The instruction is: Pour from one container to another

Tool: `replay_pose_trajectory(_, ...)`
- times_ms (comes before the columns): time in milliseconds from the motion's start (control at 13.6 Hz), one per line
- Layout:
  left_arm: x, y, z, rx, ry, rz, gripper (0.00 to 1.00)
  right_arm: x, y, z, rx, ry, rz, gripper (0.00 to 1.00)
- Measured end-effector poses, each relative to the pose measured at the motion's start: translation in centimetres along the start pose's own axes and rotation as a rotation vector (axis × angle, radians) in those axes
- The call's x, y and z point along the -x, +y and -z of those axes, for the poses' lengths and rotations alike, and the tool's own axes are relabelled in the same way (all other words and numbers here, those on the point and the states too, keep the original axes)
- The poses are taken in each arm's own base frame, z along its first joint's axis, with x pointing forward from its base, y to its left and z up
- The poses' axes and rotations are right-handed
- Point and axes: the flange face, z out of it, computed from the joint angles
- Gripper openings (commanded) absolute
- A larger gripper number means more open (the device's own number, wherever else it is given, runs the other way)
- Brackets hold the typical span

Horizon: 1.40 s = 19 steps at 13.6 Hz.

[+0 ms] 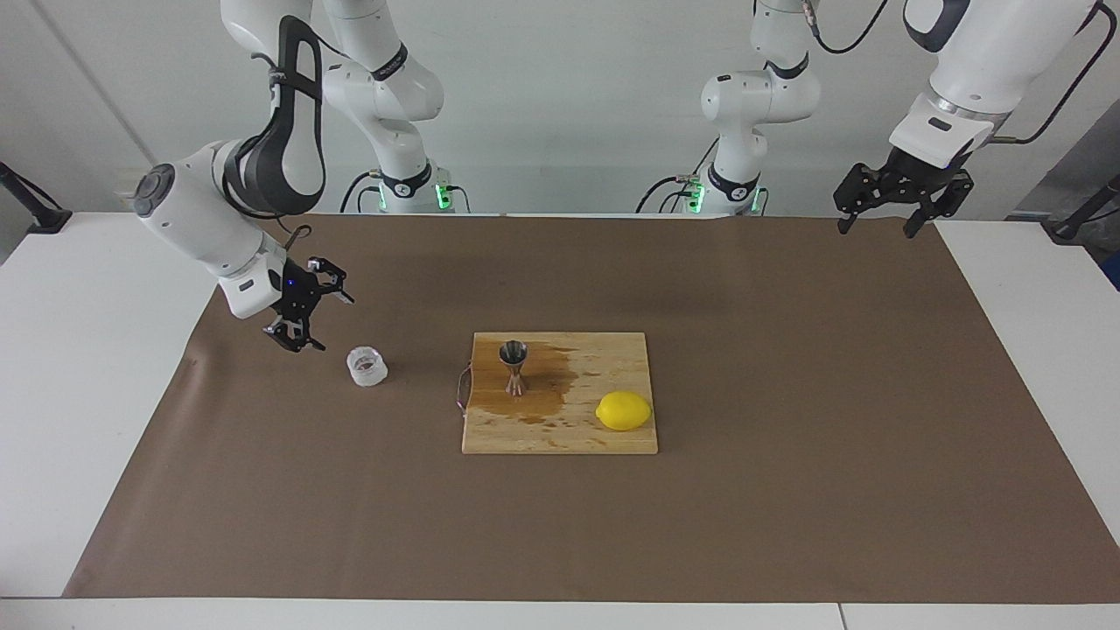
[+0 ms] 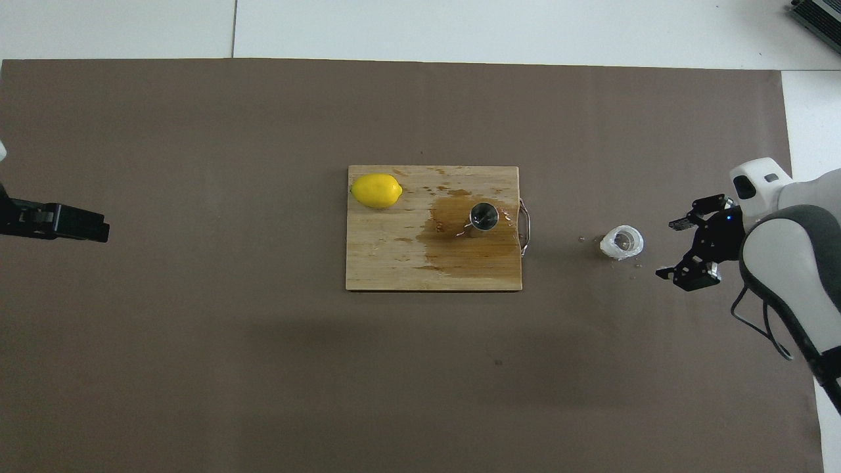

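The small clear glass jar [image 1: 367, 366] stands upright on the brown mat; it also shows in the overhead view [image 2: 621, 242]. The steel hourglass jigger [image 1: 514, 367] stands upright on the wooden cutting board [image 1: 612, 359], mouth up in the overhead view [image 2: 484, 217]. My right gripper [image 1: 335, 324] is open and empty, low over the mat beside the jar toward the right arm's end of the table, not touching it; it also shows in the overhead view [image 2: 665, 249]. My left gripper [image 1: 877, 232] is open and empty, raised over the mat's edge at the left arm's end, waiting.
A yellow lemon [image 1: 624, 410] lies on the board's corner toward the left arm's end. A dark wet stain [image 2: 460, 243] spreads on the board around the jigger. The board has a metal handle [image 2: 524, 226] on the jar's side. A few drops lie by the jar.
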Motion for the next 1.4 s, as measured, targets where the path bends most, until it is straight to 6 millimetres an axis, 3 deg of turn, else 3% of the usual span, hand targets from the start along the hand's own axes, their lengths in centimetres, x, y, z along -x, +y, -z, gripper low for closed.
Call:
replay_pose_trajectory(294,0.0,0.0,0.0,0.0,0.0,0.0,1.0,-3.0,-1.3,-0.5,0.056,-0.128,-0.201,1.0)
replay_pose_trajectory(588,0.0,0.0,0.0,0.0,0.0,0.0,1.0,-7.1,-3.9,-1.1,0.132,-0.213,-0.482,1.0)
replay_pose_trajectory(808,0.0,0.0,0.0,0.0,0.0,0.0,1.0,-8.4,-5.0,0.0,0.161,-0.225,-0.764,1.0)
replay_pose_trajectory(1029,0.0,0.0,0.0,0.0,0.0,0.0,1.0,-8.2,-4.6,5.5,0.203,-0.174,-0.977,1.0)
replay_pose_trajectory(1249,0.0,0.0,0.0,0.0,0.0,0.0,1.0,-6.5,-4.9,14.3,0.202,-0.112,-1.15,1.0)
replay_pose_trajectory(1396,0.0,0.0,0.0,0.0,0.0,0.0,1.0,-5.2,-5.4,18.7,0.196,-0.082,-1.196,1.0)
